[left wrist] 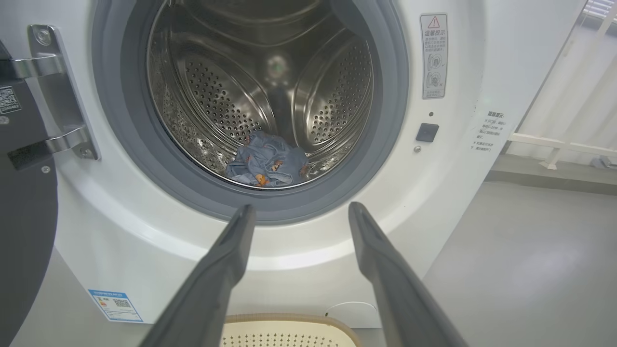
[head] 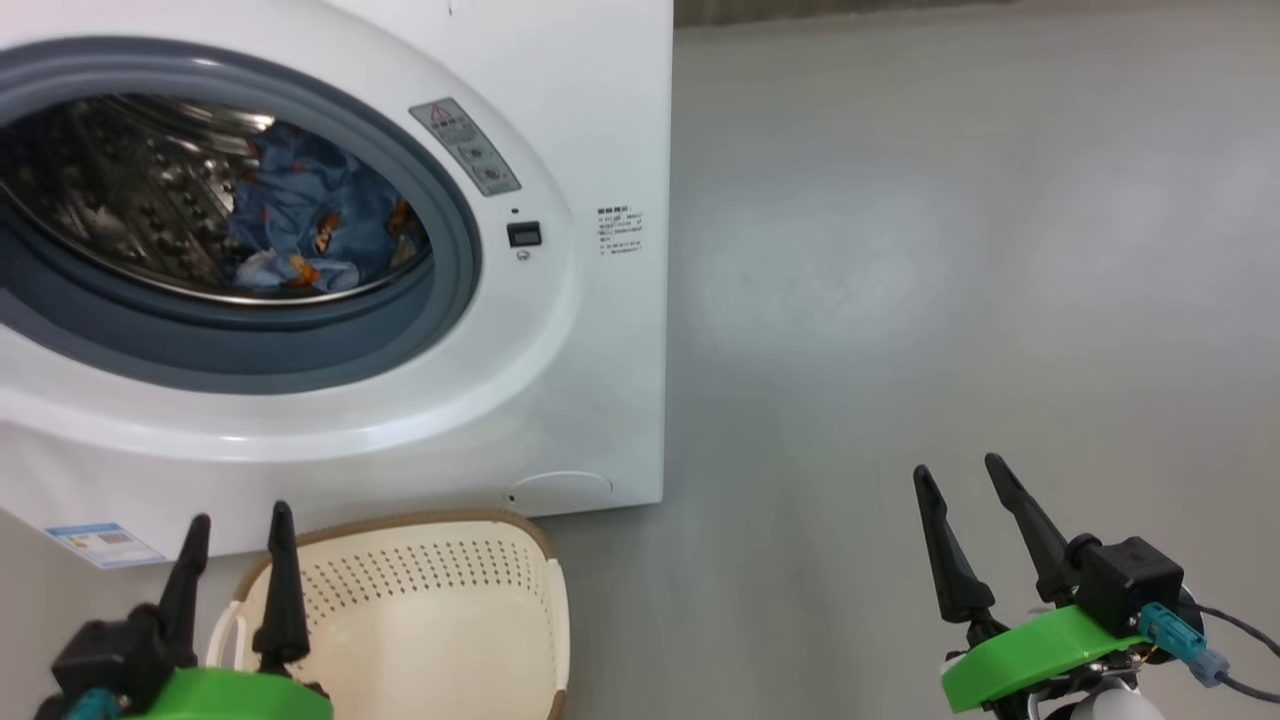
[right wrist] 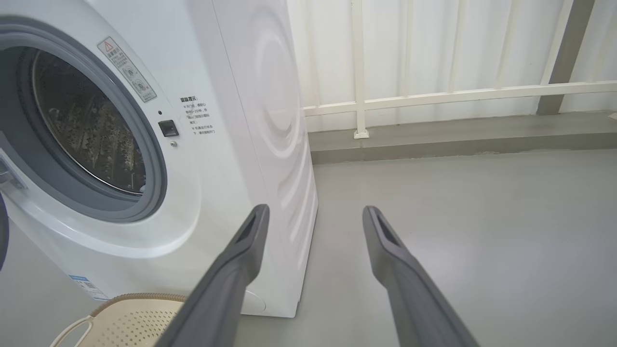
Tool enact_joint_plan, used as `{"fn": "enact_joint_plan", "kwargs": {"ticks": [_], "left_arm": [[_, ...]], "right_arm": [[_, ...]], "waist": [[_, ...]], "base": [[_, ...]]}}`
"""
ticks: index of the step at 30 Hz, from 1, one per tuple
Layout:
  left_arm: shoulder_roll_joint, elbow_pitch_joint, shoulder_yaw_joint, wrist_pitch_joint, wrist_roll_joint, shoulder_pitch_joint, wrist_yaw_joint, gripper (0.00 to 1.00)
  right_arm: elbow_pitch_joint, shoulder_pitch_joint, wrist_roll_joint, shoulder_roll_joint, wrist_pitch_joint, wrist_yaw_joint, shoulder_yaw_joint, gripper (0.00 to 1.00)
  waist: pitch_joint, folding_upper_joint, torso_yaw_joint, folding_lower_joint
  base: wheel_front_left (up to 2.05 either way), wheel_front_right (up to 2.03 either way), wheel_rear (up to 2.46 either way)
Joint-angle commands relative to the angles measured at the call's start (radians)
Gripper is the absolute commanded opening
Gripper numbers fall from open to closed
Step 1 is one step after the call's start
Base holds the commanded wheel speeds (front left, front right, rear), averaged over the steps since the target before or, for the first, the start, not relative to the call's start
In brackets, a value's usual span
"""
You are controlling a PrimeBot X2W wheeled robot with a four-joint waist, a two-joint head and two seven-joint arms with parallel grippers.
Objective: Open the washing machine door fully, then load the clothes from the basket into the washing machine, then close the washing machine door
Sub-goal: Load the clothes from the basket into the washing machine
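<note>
Left gripper (head: pixel 242 512) and right gripper (head: pixel 957 464) near, jaws wide apart, gripping nothing; clothes (left wrist: pixel 266 161) lying inside washer (head: pixel 600 350).

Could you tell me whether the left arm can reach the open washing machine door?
Probably yes: the left gripper is open and empty, and the washing machine door hangs swung out just to its left, nothing between.

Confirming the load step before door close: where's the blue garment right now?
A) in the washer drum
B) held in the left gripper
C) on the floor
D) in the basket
A: the blue garment lies crumpled at the bottom of the drum, while the left gripper and right gripper are both open with nothing between their fingers.
</note>
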Motion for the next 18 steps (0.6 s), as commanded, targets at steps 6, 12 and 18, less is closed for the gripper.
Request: {"fn": "enact_joint_plan", "kwargs": {"ticks": [6, 12, 18], "left_arm": [[-0.041, -0.050, 0.062, -0.006, 0.042, 0.055, -0.014, 1.00], [-0.062, -0.059, 0.072, -0.006, 0.057, 0.086, -0.012, 1.00], [-0.069, -0.045, 0.050, -0.006, 0.093, 0.104, -0.027, 1.00]], "right_arm": [[-0.021, 0.024, 0.019, 0.000, -0.007, 0.002, 0.019, 1.00], [-0.020, 0.040, 0.026, 0.000, -0.007, 0.002, 0.019, 1.00], [-0.016, 0.046, 0.033, 0.000, -0.007, 0.002, 0.021, 1.00]], "waist": [[-0.068, 0.0000, 0.001, 0.0000], [-0.088, 0.0000, 0.001, 0.0000], [-0.102, 0.0000, 0.005, 0.0000]], "base": [[0.00, 0.00, 0.00], [0.00, 0.00, 0.00], [0.00, 0.00, 0.00]]}}
